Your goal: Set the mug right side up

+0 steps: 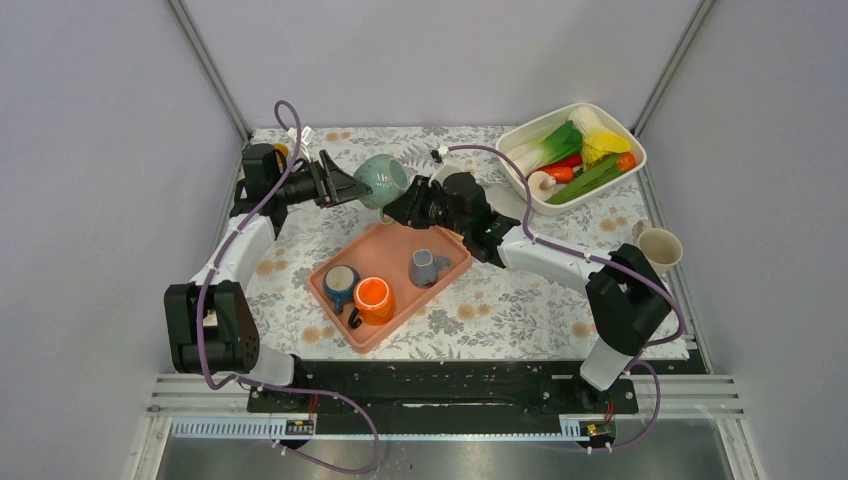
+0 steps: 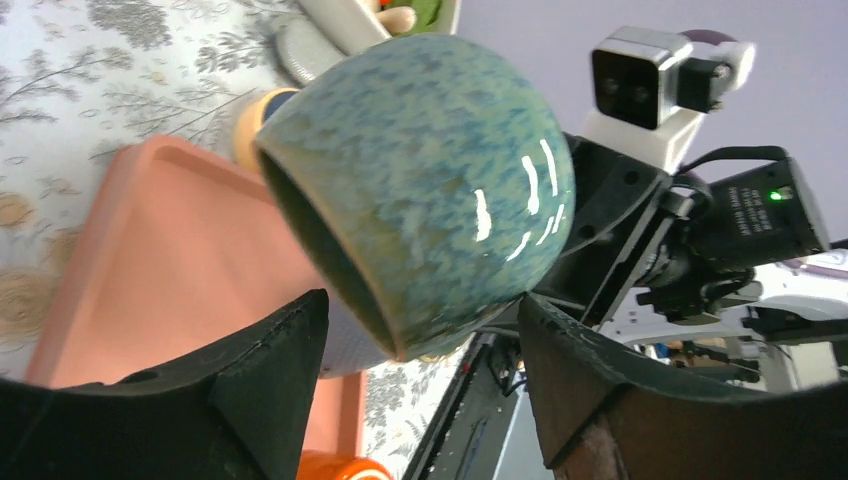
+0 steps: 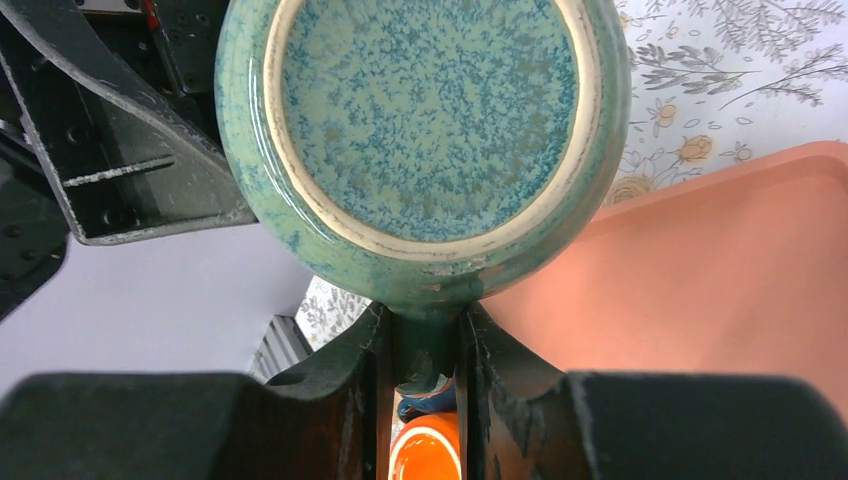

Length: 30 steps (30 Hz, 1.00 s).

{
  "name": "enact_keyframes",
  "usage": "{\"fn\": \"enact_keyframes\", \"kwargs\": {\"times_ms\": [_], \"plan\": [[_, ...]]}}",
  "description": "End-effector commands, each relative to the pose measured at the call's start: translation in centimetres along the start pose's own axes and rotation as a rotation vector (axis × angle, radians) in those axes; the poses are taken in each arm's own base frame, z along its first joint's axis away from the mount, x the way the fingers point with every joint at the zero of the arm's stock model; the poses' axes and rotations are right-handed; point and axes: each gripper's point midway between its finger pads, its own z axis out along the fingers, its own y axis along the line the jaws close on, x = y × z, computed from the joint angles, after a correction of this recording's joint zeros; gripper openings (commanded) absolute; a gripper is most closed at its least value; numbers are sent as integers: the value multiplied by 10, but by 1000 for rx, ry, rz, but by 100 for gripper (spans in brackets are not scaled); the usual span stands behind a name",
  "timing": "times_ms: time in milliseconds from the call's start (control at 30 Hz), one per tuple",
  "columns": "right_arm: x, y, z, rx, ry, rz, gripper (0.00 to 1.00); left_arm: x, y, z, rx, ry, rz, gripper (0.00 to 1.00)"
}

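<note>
Currently I am holding the mug point(image 1: 381, 179) in the air over the tabletop point(image 1: 500, 300), tipped on its side, its handle pinched in my right tool point(image 3: 425, 335) while my left tool point(image 2: 420, 310) is standing wide around its body, so I am judging the turn roughly half done, with uprighting and setting down left.

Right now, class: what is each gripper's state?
Left gripper: open, jaws on either side of the green mug.
Right gripper: shut on the green mug's handle.
</note>
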Motion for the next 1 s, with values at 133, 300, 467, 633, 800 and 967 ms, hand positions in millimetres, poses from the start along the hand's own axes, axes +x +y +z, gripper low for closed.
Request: {"fn": "enact_keyframes", "kwargs": {"times_ms": [133, 300, 467, 633, 800, 967], "plan": [[-54, 91, -11, -343, -144, 22, 0, -11, -67, -1, 239, -31, 66, 56], [-43, 95, -1, -380, -90, 60, 0, -9, -84, 0, 278, -25, 104, 22], [-32, 84, 5, -344, -54, 83, 14, -10, -68, 3, 181, -16, 162, 0], [-20, 58, 5, -212, -15, 54, 76, -22, -13, -15, -233, -20, 406, 0], [-15, 42, -3, -120, 12, -9, 100, -49, 36, -59, -617, 27, 710, 0], [-13, 32, -16, -34, 36, -91, 99, -49, 95, -102, -791, 300, 774, 0]]}}
